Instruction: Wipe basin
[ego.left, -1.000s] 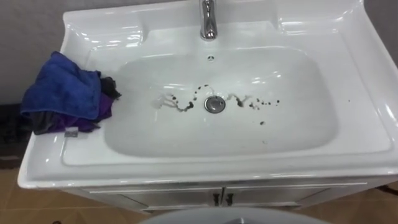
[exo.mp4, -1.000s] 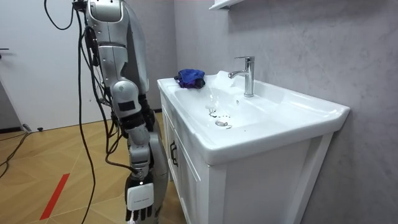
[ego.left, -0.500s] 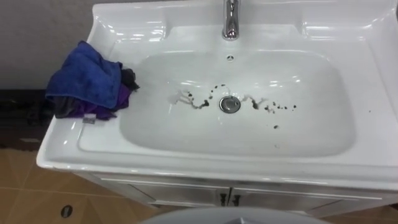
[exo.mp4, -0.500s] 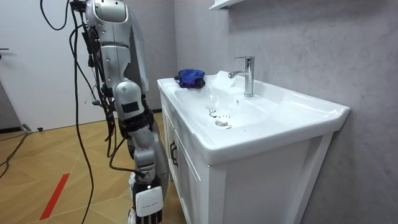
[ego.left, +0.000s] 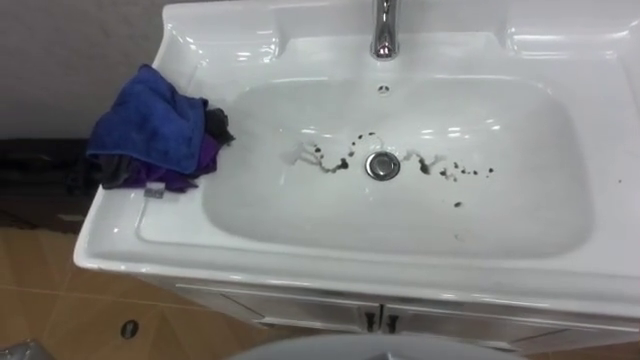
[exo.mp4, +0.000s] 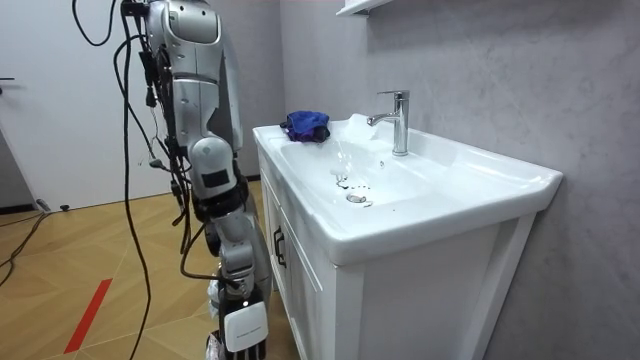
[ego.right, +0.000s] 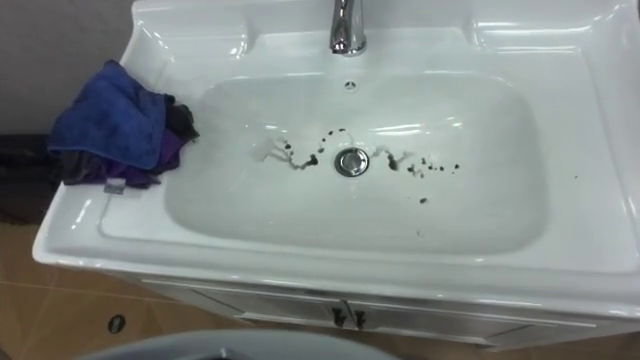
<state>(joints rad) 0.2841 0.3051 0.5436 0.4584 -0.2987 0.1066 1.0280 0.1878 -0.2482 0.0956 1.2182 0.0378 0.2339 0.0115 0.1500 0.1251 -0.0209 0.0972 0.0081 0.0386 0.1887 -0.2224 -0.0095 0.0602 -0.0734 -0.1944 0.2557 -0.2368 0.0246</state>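
Observation:
The white basin (ego.left: 300, 215) lies straight below me, with dark stains (ego.left: 340, 162) trailing on both sides of its metal drain (ego.left: 382, 165). A crumpled blue cloth (ego.left: 150, 125) with a purple and a dark layer under it rests on the basin's left ledge, touched by nothing. In the room view I stand upright close in front of the basin cabinet. My right hand (exo.mp4: 243, 328) hangs low beside my leg, well below the basin's rim (exo.mp4: 330, 235) and away from the cloth (exo.mp4: 305, 125).
A chrome tap (ego.left: 384, 35) rises at the back centre of the basin. Under the basin the white cabinet has two doors with dark handles (ego.left: 380, 320). Wooden floor lies to my left, and a grey wall stands behind the basin.
My body has edged closer to the cabinet and my right arm has swung forward beside it. The eye view's picture has slid right, which is the camera's own shift. Cloth and stains are unmoved.

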